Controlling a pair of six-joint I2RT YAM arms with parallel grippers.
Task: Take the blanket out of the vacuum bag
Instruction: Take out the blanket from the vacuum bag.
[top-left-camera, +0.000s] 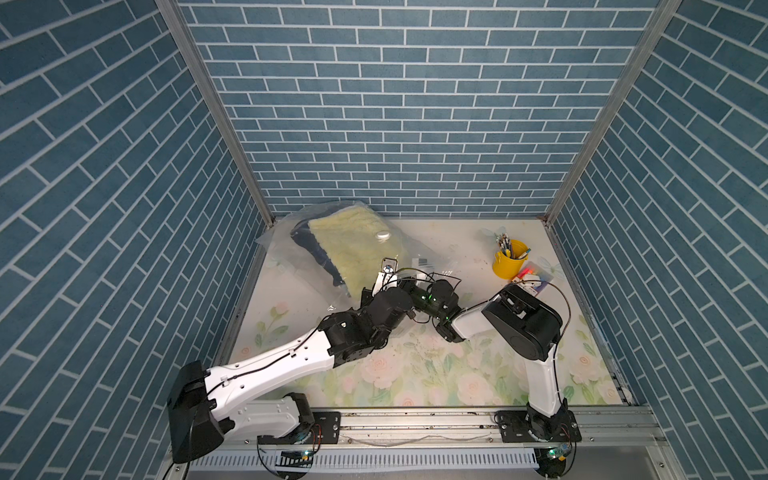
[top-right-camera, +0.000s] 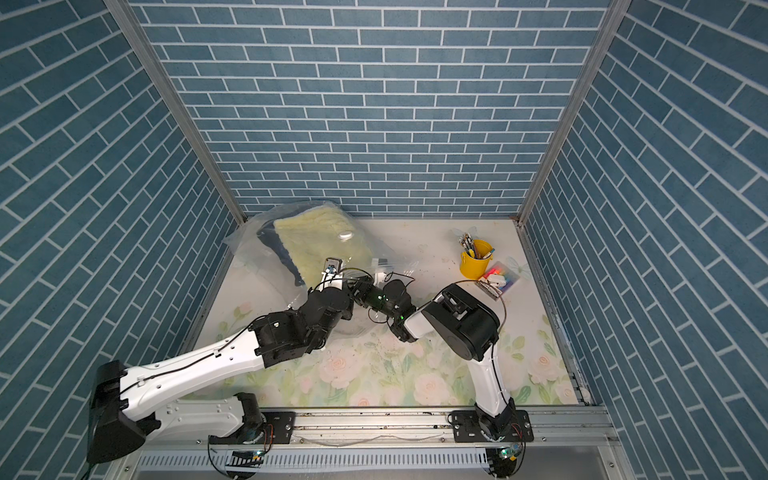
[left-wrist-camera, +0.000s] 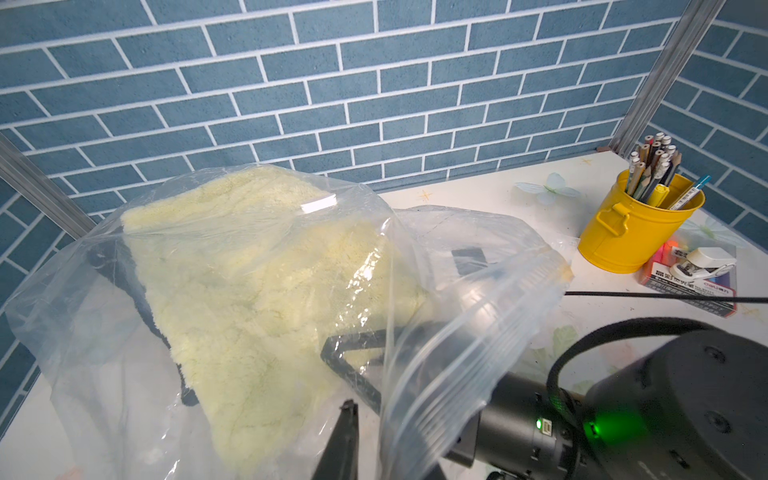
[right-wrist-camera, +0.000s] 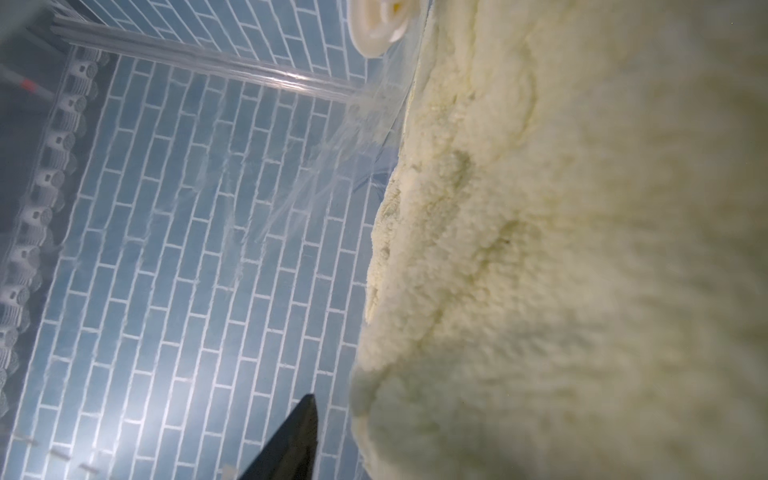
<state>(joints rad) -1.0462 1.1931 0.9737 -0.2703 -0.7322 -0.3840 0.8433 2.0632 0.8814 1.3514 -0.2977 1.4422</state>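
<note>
Blue brick walls (top-left-camera: 415, 124) enclose the floral counter (top-left-camera: 415, 374). Far-left, the vacuum bag (top-left-camera: 282, 253) holds the blanket (top-left-camera: 357, 245). The right gripper (left-wrist-camera: 351, 365) is inside it and the left gripper (left-wrist-camera: 349, 428) is at its mouth; the right is open and the left partly open. A yellow bucket (top-left-camera: 509, 262) stands apart.

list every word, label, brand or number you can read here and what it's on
"deli": white logo on the dark edge of the flat box beside the yellow bucket, barely legible.
White Chinese characters on that same edge: too blurred to read.
Print on the pencils in the bucket: too small to read.
The vacuum bag: black printed marks only, no readable words.
</note>
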